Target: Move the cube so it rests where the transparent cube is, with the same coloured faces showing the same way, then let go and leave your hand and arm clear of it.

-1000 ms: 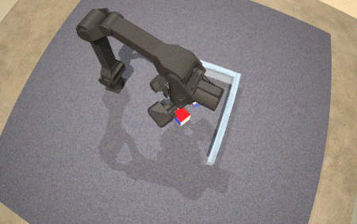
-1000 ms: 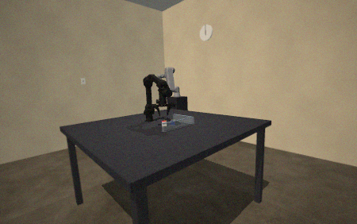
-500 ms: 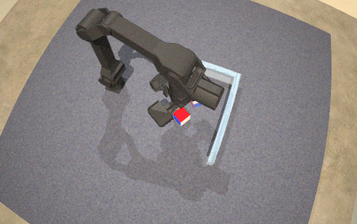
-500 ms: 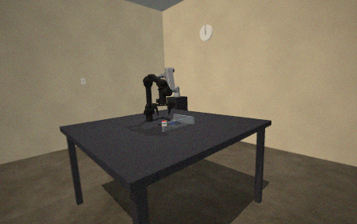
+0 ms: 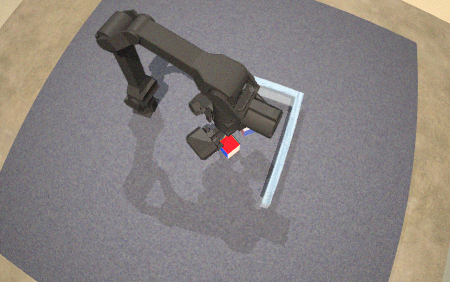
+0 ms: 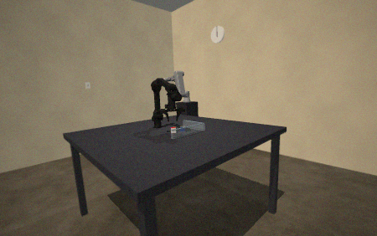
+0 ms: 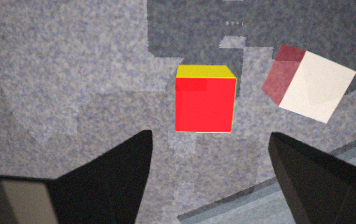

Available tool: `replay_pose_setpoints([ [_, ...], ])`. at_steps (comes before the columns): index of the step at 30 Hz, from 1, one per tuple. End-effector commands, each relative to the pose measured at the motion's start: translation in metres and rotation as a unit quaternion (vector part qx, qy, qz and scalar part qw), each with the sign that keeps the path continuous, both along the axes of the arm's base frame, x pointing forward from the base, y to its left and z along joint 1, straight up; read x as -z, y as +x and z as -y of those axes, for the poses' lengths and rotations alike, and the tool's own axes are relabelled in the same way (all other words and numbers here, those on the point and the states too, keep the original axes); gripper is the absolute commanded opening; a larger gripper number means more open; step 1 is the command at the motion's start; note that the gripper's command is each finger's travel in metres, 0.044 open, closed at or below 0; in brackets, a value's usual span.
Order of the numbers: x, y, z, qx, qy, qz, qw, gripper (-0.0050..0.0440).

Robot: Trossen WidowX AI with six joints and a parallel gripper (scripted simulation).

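The cube point(image 5: 230, 145) point(image 6: 173, 132) point(image 7: 205, 105) rests on the table with its red face up; a yellow side and a thin blue edge show in the wrist view. The transparent cube point(image 7: 312, 85) point(image 5: 247, 131) sits close beside it, turned at an angle, with a white face and a dark red face showing; the arm hides most of it in the overhead view. My gripper point(image 7: 211, 139) point(image 5: 220, 136) point(image 6: 167, 113) is open and hangs above the cube. Its fingers stand apart on either side and touch nothing.
A pale blue L-shaped wall point(image 5: 285, 145) point(image 6: 194, 125) point(image 7: 240, 205) stands just beyond the two cubes. The arm's base point(image 5: 142, 97) is at the back left of the dark table point(image 5: 350, 100) point(image 6: 126, 146).
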State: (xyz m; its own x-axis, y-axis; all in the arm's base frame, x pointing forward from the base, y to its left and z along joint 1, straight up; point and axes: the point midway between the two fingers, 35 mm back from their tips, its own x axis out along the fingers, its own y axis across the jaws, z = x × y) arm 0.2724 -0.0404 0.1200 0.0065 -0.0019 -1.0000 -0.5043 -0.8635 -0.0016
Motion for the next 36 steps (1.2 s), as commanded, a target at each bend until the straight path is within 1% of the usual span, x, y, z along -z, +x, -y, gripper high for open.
replay_pose_setpoints([
  [1, -0.0057, 0.0022, 0.0003, 0.02, -0.001, 0.011, 1.0, 0.0328],
  [3, -0.0055, 0.0022, 0.0003, 0.078, 0.0, 0.011, 0.997, 0.0376],
  [5, -0.0053, 0.0023, 0.0003, 0.159, 0.001, 0.011, 0.987, 0.0424],
  [6, -0.0052, 0.0023, 0.0003, 0.187, 0.002, 0.011, 0.982, 0.044],
  [10, -0.0048, 0.0024, 0.0002, 0.301, 0.004, 0.011, 0.954, 0.044],
  [14, -0.0045, 0.0024, 0.0002, 0.411, 0.006, 0.01, 0.912, 0.044],
  [16, -0.0045, 0.0024, 0.0002, 0.411, 0.006, 0.01, 0.912, 0.044],
  [18, -0.0043, 0.0025, 0.0002, 0.491, 0.007, 0.01, 0.871, 0.044],
  [21, -0.004, 0.0025, 0.0002, 0.566, 0.008, 0.01, 0.824, 0.044],
  [24, -0.0038, 0.0026, 0.0002, 0.636, 0.009, 0.009, 0.771, 0.044],
  [28, -0.0034, 0.0027, 0.0001, 0.722, 0.01, 0.008, 0.692, 0.044],
  [31, -0.0032, 0.0027, 0.0001, 0.78, 0.011, 0.008, 0.626, 0.044],
  [33, -0.0032, 0.0027, 0.0001, 0.78, 0.011, 0.008, 0.626, 0.044],
  [34, -0.0031, 0.0028, 0.0001, 0.81, 0.012, 0.007, 0.587, 0.044],
  [35, -0.003, 0.0028, 0.0001, 0.833, 0.012, 0.007, 0.554, 0.044],
  [36, -0.0028, 0.0028, 0.0001, 0.848, 0.012, 0.007, 0.53, 0.044],
])
